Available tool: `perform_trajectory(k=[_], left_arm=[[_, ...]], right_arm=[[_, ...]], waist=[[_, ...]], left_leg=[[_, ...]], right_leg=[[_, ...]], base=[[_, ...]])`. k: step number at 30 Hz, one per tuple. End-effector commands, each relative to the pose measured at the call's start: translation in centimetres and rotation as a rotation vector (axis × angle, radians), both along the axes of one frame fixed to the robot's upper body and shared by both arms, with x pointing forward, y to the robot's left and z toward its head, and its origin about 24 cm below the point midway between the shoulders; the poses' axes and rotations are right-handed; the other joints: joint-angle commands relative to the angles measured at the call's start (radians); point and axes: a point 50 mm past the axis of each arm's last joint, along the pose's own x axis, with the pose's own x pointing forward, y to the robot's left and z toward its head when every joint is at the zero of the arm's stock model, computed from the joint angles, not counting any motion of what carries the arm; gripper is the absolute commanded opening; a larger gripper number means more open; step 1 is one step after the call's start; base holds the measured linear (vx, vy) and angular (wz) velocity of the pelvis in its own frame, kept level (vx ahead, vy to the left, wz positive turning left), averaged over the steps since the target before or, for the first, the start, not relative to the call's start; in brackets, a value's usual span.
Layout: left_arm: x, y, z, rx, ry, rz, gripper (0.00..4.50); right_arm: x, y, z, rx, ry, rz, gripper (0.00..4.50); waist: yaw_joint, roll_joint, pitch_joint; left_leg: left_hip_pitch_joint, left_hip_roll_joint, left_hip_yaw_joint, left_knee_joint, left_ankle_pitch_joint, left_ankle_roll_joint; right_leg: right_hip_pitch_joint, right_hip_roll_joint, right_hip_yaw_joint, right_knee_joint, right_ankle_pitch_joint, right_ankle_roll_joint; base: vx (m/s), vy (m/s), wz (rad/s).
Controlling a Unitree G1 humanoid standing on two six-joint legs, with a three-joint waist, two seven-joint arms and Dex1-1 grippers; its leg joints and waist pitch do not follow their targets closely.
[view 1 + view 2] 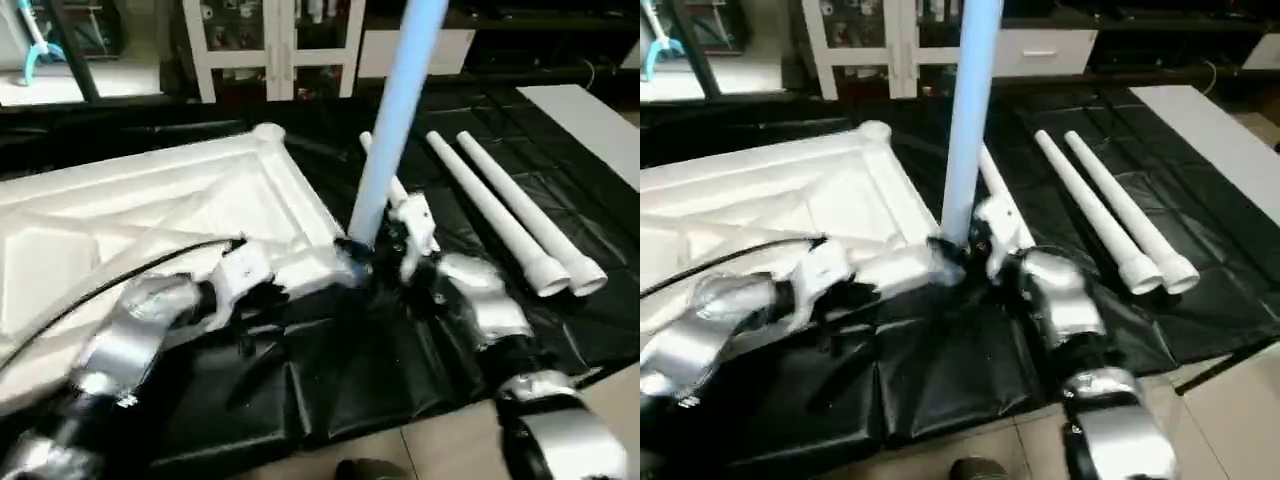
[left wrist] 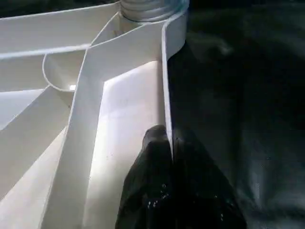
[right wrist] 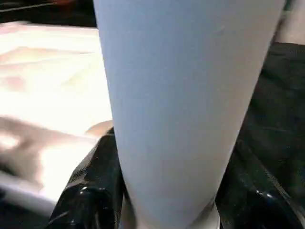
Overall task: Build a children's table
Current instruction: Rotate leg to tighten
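The white table top [image 1: 150,210] lies upside down on a black sheet, ribbed underside up. One leg [image 1: 395,110] stands upright in its near right corner socket. My right gripper [image 1: 375,250] is shut on that leg just above the socket; in the right wrist view the leg [image 3: 190,95] fills the gap between both black fingers [image 3: 90,191]. My left gripper [image 1: 270,290] is shut on the top's near rim [image 2: 167,95], left of that corner. Two more legs [image 1: 490,215] lie side by side at the right. Another leg [image 1: 990,180] lies behind the upright one.
A white glass-door cabinet [image 1: 275,40] stands at the back. A white board [image 1: 590,120] lies at the far right on the black sheet [image 1: 330,380]. Tiled floor [image 1: 420,440] shows at the near edge. A black cable [image 1: 130,270] runs over my left forearm.
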Motion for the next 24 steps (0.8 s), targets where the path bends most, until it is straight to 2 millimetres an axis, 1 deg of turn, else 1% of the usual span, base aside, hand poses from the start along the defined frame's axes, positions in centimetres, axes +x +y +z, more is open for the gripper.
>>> perform_trajectory(k=[1, 2, 3, 4, 5, 6, 7, 8, 9, 10, 11, 12, 13, 14, 15, 16, 17, 18, 19, 20, 21, 22, 23, 24], left_arm=[[0.3, -3.1, -1.7, 0.009, 0.061, 0.044, 0.0], [0.7, -3.7, -1.7, 0.002, 0.059, 0.081, 0.0], [1.0, -4.3, -1.7, -0.005, 0.057, 0.113, 0.0], [1.0, -4.3, -1.7, -0.005, 0.057, 0.113, 0.0], [1.2, -5.3, -1.7, -0.023, 0.062, 0.123, 0.0], [1.2, -6.7, -1.4, -0.047, 0.069, 0.095, 0.0], [1.2, -6.8, -1.4, -0.051, 0.069, 0.089, 0.0], [1.1, -7.1, -1.2, -0.061, 0.067, 0.068, 0.0], [1.0, -6.9, -1.2, -0.056, 0.066, 0.062, 0.0], [1.0, -6.8, -1.2, -0.055, 0.066, 0.061, 0.0], [0.8, -5.9, -1.3, -0.039, 0.045, 0.035, 0.0], [0.7, -5.5, -1.4, -0.034, 0.046, 0.035, 0.0], [0.5, -4.4, -1.5, -0.023, 0.048, 0.026, 0.0], [0.4, -4.1, -1.6, -0.02, 0.05, 0.024, 0.0], [-0.1, -2.8, -1.7, -0.003, 0.047, -0.007, 0.0], [-0.4, -2.2, -1.8, 0.006, 0.043, -0.029, 0.0], [-0.7, -1.7, -1.8, 0.011, 0.04, -0.057, 0.0], [-1.0, -1.2, -1.8, 0.013, 0.042, -0.075, 0.0], [-1.4, -0.6, -1.7, 0.006, 0.043, -0.104, 0.0], [-1.8, -0.2, -1.5, -0.003, 0.046, -0.13, 0.0], [-2.3, 0.5, -1.5, -0.005, 0.06, -0.148, 0.0], [-2.6, 0.9, -1.4, -0.006, 0.069, -0.159, 0.0], [-3.0, 1.7, -1.5, 0.017, 0.081, -0.174, 0.0], [-3.3, 2.5, -1.7, 0.041, 0.092, -0.182, 0.0]], right_arm=[[-0.2, 1.0, -2.6, 0.003, 0.177, -0.162, 2.01], [-0.3, 1.4, -2.8, 0.016, 0.196, -0.193, 2.0], [-0.3, 1.9, -2.9, 0.028, 0.213, -0.217, 1.99], [-0.3, 1.9, -2.9, 0.028, 0.213, -0.217, 1.99], [-0.4, 2.7, -3.1, 0.032, 0.222, -0.231, 1.99], [-0.6, 3.9, -3.1, 0.034, 0.221, -0.244, 1.99], [-0.6, 4.0, -3.0, 0.035, 0.219, -0.24, 1.99], [-0.6, 4.4, -2.8, 0.047, 0.214, -0.226, 1.99], [-0.5, 4.4, -2.6, 0.052, 0.207, -0.219, 1.99], [-0.5, 4.3, -2.6, 0.053, 0.207, -0.219, 1.99], [-0.2, 4.0, -1.6, 0.072, 0.139, -0.15, 1.99], [-0.2, 3.9, -1.3, 0.085, 0.127, -0.106, 1.99], [-0.2, 3.3, -0.6, 0.103, 0.09, -0.022, 1.99], [-0.2, 3.2, -0.5, 0.106, 0.083, -0.005, 1.99], [-0.3, 2.1, 0.1, 0.104, 0.053, 0.075, 2.55], [-0.3, 1.6, 0.3, 0.096, 0.041, 0.102, 2.69], [-0.2, 1.0, 0.5, 0.076, 0.026, 0.116, 2.69], [-0.2, 0.5, 0.6, 0.06, 0.015, 0.134, 2.77], [-0.3, -0.2, 0.9, 0.049, 0.006, 0.17, 2.89], [-0.3, -0.7, 1.1, 0.04, -0.005, 0.198, 2.89], [-0.4, -1.4, 1.3, 0.019, -0.024, 0.229, 3.1], [-0.4, -1.9, 1.5, 0.004, -0.037, 0.249, 3.1], [-0.6, -2.6, 1.6, -0.026, -0.041, 0.288, 3.1], [-0.7, -3.3, 1.6, -0.052, -0.042, 0.32, 3.1]], waist=[[0.001, 0.012, -0.042], [0.004, 0.014, -0.042], [0.006, 0.011, -0.044], [0.006, 0.01, -0.043], [0.007, 0.01, -0.045], [0.006, 0.013, -0.046], [0.01, 0.013, -0.047], [0.009, 0.012, -0.047], [0.01, 0.013, -0.047], [0.008, 0.012, -0.048], [0.009, 0.012, -0.048], [0.007, 0.013, -0.048], [0.007, 0.012, -0.051], [0.007, 0.011, -0.051], [0.004, 0.012, -0.052], [0.004, 0.011, -0.053], [-0.001, 0.01, -0.055], [-0.003, 0.011, -0.052], [-0.001, 0.012, -0.055], [-0.004, 0.011, -0.055], [-0.004, 0.014, -0.054], [-0.003, 0.016, -0.056], [-0.002, 0.016, -0.056], [-0.001, 0.018, -0.052]], left_leg=[[0.009, 0.037, -0.018, -0.078, -0.261, 0.009], [0.023, 0.038, -0.015, -0.076, -0.278, 0.0], [0.024, 0.036, -0.015, -0.075, -0.288, 0.001], [0.02, 0.033, -0.014, -0.076, -0.29, 0.003], [0.009, 0.035, -0.019, -0.079, -0.281, 0.009], [0.009, 0.035, -0.018, -0.081, -0.268, 0.012], [0.015, 0.035, -0.017, -0.08, -0.268, 0.013], [0.01, 0.035, -0.017, -0.08, -0.267, 0.016], [0.006, 0.036, -0.02, -0.083, -0.267, 0.02], [0.006, 0.035, -0.019, -0.083, -0.267, 0.026], [0.005, 0.036, -0.02, -0.083, -0.268, 0.029], [0.002, 0.036, -0.021, -0.084, -0.274, 0.033], [0.0, 0.037, -0.021, -0.082, -0.257, 0.039], [-0.003, 0.038, -0.022, -0.082, -0.25, 0.047], [-0.007, 0.039, -0.02, -0.081, -0.224, 0.062], [-0.007, 0.038, -0.021, -0.079, -0.212, 0.071], [-0.012, 0.04, -0.02, -0.078, -0.187, 0.093], [-0.013, 0.041, -0.018, -0.079, -0.173, 0.108], [-0.011, 0.04, -0.019, -0.076, -0.152, 0.112], [-0.012, 0.041, -0.018, -0.075, -0.144, 0.119], [-0.01, 0.044, -0.017, -0.076, -0.125, 0.124], [-0.006, 0.045, -0.015, -0.073, -0.111, 0.13], [-0.004, 0.045, -0.013, -0.073, -0.101, 0.135], [-0.006, 0.044, -0.013, -0.073, -0.099, 0.146]], right_leg=[[0.031, -0.063, 0.047, -0.089, -0.353, -0.207], [0.021, -0.061, 0.047, -0.095, -0.368, -0.203], [0.022, -0.06, 0.046, -0.095, -0.372, -0.201], [0.024, -0.059, 0.047, -0.095, -0.372, -0.197], [0.033, -0.063, 0.046, -0.092, -0.356, -0.191], [0.032, -0.062, 0.044, -0.093, -0.333, -0.188], [0.029, -0.061, 0.044, -0.092, -0.312, -0.192], [0.032, -0.061, 0.044, -0.091, -0.303, -0.194], [0.036, -0.063, 0.043, -0.089, -0.296, -0.195], [0.037, -0.063, 0.043, -0.089, -0.29, -0.195], [0.038, -0.064, 0.043, -0.091, -0.293, -0.194], [0.038, -0.066, 0.043, -0.091, -0.304, -0.192], [0.042, -0.066, 0.043, -0.088, -0.279, -0.197], [0.045, -0.067, 0.043, -0.086, -0.263, -0.204], [0.048, -0.067, 0.044, -0.082, -0.225, -0.219], [0.049, -0.068, 0.043, -0.081, -0.211, -0.224], [0.055, -0.068, 0.044, -0.076, -0.176, -0.238], [0.053, -0.069, 0.043, -0.077, -0.165, -0.249], [0.056, -0.07, 0.041, -0.074, -0.156, -0.255], [0.057, -0.07, 0.043, -0.071, -0.145, -0.262], [0.054, -0.07, 0.043, -0.07, -0.128, -0.274], [0.054, -0.069, 0.043, -0.065, -0.1, -0.288], [0.052, -0.067, 0.043, -0.062, -0.08, -0.295], [0.05, -0.064, 0.041, -0.06, -0.061, -0.303]], base=[[0.0, 0.0, 0.0], [0.0, 0.0, 0.0], [0.0, 0.0, 0.0], [0.0, 0.0, 0.0], [0.0, 0.0, 0.0], [0.0, 0.0, 0.0], [0.0, 0.0, 0.0], [0.0, 0.0, 0.0], [0.0, 0.0, 0.0], [0.0, 0.0, 0.0], [0.0, 0.0, 0.0], [0.0, 0.0, 0.0], [0.0, 0.0, 0.0], [0.0, 0.0, 0.0], [0.0, 0.0, 0.0], [0.0, 0.0, 0.0], [0.0, 0.0, 0.0], [0.0, 0.0, 0.0], [0.0, 0.0, 0.0], [0.0, 0.0, 0.0], [0.0, 0.0, 0.0], [0.0, 0.0, 0.0], [0.0, 0.0, 0.0], [0.0, 0.0, 0.0]])
